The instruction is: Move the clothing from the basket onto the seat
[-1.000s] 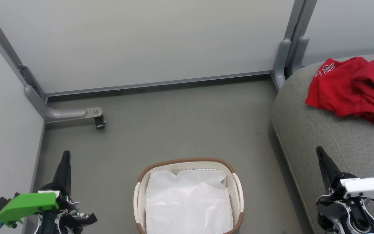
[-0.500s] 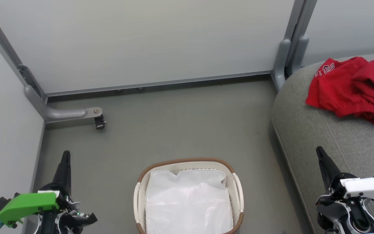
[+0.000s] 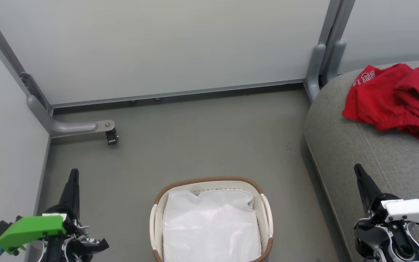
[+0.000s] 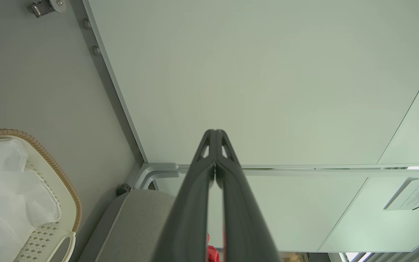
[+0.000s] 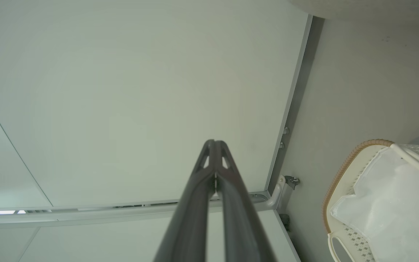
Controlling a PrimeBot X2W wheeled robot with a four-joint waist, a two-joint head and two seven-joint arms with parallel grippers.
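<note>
Head view: red clothing (image 3: 395,96) heaped on seat (image 3: 355,153)

At lower left the left gripper (image 3: 73,174) and at lower right the right gripper (image 3: 358,171) each have their fingers pressed together on nothing. Between them, at bottom centre, the basket (image 3: 209,180) stands on the floor (image 3: 195,138), a white liner sheet (image 3: 211,225) inside. At upper right the clothing lies crumpled, possibly two pieces.
</note>
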